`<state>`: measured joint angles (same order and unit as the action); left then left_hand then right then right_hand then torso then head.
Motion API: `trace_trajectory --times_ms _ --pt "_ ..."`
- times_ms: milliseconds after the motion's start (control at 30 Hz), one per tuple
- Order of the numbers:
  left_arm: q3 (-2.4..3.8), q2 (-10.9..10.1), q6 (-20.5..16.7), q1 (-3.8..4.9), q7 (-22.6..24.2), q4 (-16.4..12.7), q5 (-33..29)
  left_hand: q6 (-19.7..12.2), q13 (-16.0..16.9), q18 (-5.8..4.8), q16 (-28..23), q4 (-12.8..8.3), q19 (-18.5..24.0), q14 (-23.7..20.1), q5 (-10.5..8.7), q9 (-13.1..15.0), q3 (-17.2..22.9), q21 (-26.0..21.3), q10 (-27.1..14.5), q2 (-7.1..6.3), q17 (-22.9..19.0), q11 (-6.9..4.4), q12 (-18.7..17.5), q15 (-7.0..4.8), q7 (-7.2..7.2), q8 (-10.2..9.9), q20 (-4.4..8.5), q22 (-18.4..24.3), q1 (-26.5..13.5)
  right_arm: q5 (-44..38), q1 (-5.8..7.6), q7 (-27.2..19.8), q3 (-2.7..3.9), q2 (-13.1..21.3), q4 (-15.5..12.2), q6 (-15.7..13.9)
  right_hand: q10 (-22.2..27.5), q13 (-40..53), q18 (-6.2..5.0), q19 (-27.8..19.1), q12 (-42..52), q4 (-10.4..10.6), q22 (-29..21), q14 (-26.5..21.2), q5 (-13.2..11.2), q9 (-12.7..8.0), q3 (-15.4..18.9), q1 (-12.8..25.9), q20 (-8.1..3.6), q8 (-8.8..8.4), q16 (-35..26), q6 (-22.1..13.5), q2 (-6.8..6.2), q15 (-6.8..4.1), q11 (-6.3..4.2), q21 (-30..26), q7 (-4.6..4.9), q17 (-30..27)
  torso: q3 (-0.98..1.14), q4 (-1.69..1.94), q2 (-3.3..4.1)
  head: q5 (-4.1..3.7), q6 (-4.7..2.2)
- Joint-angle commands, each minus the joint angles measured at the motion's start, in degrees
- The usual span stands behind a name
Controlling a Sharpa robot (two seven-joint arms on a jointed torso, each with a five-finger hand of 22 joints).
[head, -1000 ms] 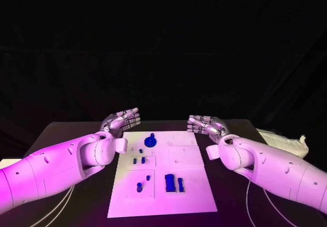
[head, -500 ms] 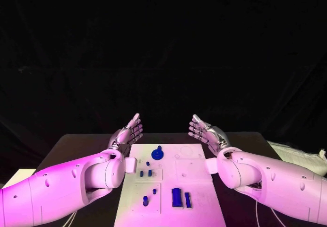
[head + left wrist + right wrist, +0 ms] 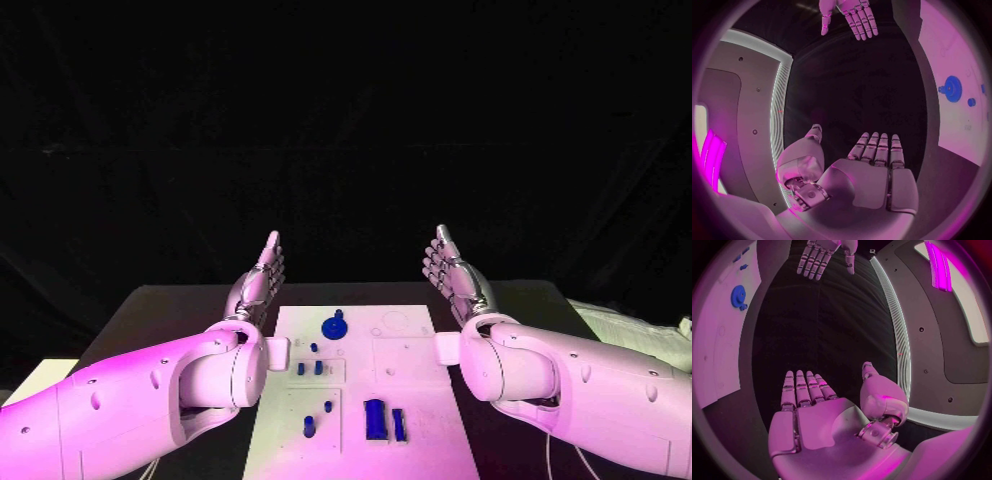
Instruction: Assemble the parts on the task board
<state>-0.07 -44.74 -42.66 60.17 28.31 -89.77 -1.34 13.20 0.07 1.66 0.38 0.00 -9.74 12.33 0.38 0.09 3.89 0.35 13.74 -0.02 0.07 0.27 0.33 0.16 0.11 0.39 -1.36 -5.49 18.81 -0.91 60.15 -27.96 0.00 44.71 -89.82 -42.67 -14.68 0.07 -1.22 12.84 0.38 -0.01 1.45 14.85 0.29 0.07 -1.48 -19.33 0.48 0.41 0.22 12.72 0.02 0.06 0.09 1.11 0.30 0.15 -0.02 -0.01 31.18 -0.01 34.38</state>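
The white task board [image 3: 411, 385] lies in the middle of the black table. Near its far end sits a round blue gear [image 3: 335, 327]; small blue pegs [image 3: 309, 367] lie mid-board and two taller blue blocks [image 3: 384, 420] stand nearer me. My left hand [image 3: 260, 280] is raised above the table left of the board's far end, fingers straight and together, holding nothing. My right hand [image 3: 456, 275] mirrors it on the right side, flat and empty. The left wrist view shows its own open palm [image 3: 870, 172], the right hand [image 3: 848, 15], the board [image 3: 957, 115] and gear [image 3: 952, 88].
A pale cloth-like bundle [image 3: 635, 328] lies at the table's right edge. In the right wrist view the board [image 3: 720, 340] with the gear [image 3: 738, 295] lies beside the flat palm [image 3: 811, 415], and my left hand [image 3: 820, 255] shows opposite.
Both hands have gone from curled to flat, fingers straightened, and turned upright with palms facing each other. The camera has tilted, shifting the whole picture.
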Motion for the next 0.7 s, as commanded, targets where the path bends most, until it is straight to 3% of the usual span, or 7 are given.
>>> trace_trajectory --times_ms 33,467,500,633,667,700 --pt "0.07 0.05 -1.46 -0.01 1.49 -0.18 1.34 -4.22 -0.07 -1.66 -0.38 0.00 3.06 -3.92 -0.38 -0.09 -3.89 -0.35 -4.37 0.02 -0.07 -0.27 -0.33 -0.16 -0.11 -0.39 1.36 5.49 -5.99 0.91 0.01 -1.84 0.00 -0.02 -0.13 -1.45 4.66 -0.07 1.22 -4.09 -0.38 0.01 -1.45 -4.74 -0.29 -0.07 1.48 6.12 -0.48 -0.41 -0.22 -4.04 -0.02 -0.06 -0.09 -1.11 -0.30 -0.15 0.02 0.01 0.00 0.01 0.00" --pt "0.07 0.05 -1.46 -0.01 1.49 -0.18 1.34 -7.96 -0.07 -1.66 -0.38 0.00 5.69 -7.40 -0.38 -0.09 -3.89 -0.35 -8.32 0.02 -0.07 -0.27 -0.33 -0.16 -0.11 -0.39 1.36 5.49 -11.38 0.91 0.01 -1.84 0.00 -0.02 -0.13 -1.45 8.90 -0.07 1.22 -7.65 -0.38 0.01 -1.45 -9.04 -0.29 -0.07 1.48 11.65 -0.48 -0.41 -0.22 -7.68 -0.02 -0.06 -0.09 -1.11 -0.30 -0.15 0.02 0.01 0.00 0.01 0.00" --pt "0.07 0.05 -1.46 -0.01 1.49 -0.18 1.34 -8.14 -0.07 -1.66 -0.38 0.00 9.74 -7.56 -0.38 -0.09 -3.89 -0.35 -8.37 0.02 -0.07 -0.27 -0.33 -0.16 -0.11 -0.39 1.36 5.49 -11.62 0.91 0.01 -1.84 0.00 -0.02 -0.13 -1.45 9.06 -0.07 1.22 -7.89 -0.38 0.01 -1.45 -9.23 -0.29 -0.07 1.48 11.95 -0.48 -0.41 -0.22 -7.80 -0.02 -0.06 -0.09 -1.11 -0.30 -0.15 0.02 0.01 0.00 0.01 0.00" --pt "0.07 0.05 -1.46 -0.01 1.49 -0.18 1.34 -8.78 -0.07 -1.66 -0.38 0.00 9.74 -8.16 -0.38 -0.09 -3.89 -0.35 -9.18 0.02 -0.07 -0.27 -0.33 -0.16 -0.11 -0.39 1.36 5.49 -12.63 0.91 0.01 -1.84 0.00 -0.02 -0.13 -1.45 9.90 -0.07 1.22 -8.69 -0.38 0.01 -1.45 -10.05 -0.29 -0.07 1.48 13.06 -0.48 -0.41 -0.22 -8.58 -0.02 -0.06 -0.09 -1.11 -0.30 -0.15 0.02 0.01 0.00 0.01 0.00" --pt "0.07 0.05 -1.46 -0.01 1.49 -0.18 1.34 -9.01 -0.07 -1.66 -0.38 0.00 9.74 -12.33 -0.38 -0.09 -3.89 -0.35 -9.40 0.02 -0.07 -0.27 -0.33 -0.16 -0.11 -0.39 1.36 5.49 -12.88 0.91 0.01 -1.84 0.00 -0.02 -0.13 -1.45 14.68 -0.07 1.22 -12.84 -0.38 0.01 -1.45 -14.85 -0.29 -0.07 1.48 14.31 -0.48 -0.41 -0.22 -12.72 -0.02 -0.06 -0.09 -1.11 -0.30 -0.15 0.02 0.01 0.00 0.01 0.00" --pt "0.07 0.05 -1.46 -0.01 1.49 -0.18 1.34 -9.07 -0.07 -1.66 -0.38 0.00 9.74 -12.33 -0.38 -0.09 -3.89 -0.35 -9.52 0.02 -0.07 -0.27 -0.33 -0.16 -0.11 -0.39 1.36 5.49 -13.08 0.91 0.01 -1.84 0.00 -0.02 -0.13 -1.45 14.68 -0.07 1.22 -12.84 -0.38 0.01 -1.45 -14.85 -0.29 -0.07 1.48 15.23 -0.48 -0.41 -0.22 -12.72 -0.02 -0.06 -0.09 -1.11 -0.30 -0.15 0.02 0.01 0.00 0.01 0.00"
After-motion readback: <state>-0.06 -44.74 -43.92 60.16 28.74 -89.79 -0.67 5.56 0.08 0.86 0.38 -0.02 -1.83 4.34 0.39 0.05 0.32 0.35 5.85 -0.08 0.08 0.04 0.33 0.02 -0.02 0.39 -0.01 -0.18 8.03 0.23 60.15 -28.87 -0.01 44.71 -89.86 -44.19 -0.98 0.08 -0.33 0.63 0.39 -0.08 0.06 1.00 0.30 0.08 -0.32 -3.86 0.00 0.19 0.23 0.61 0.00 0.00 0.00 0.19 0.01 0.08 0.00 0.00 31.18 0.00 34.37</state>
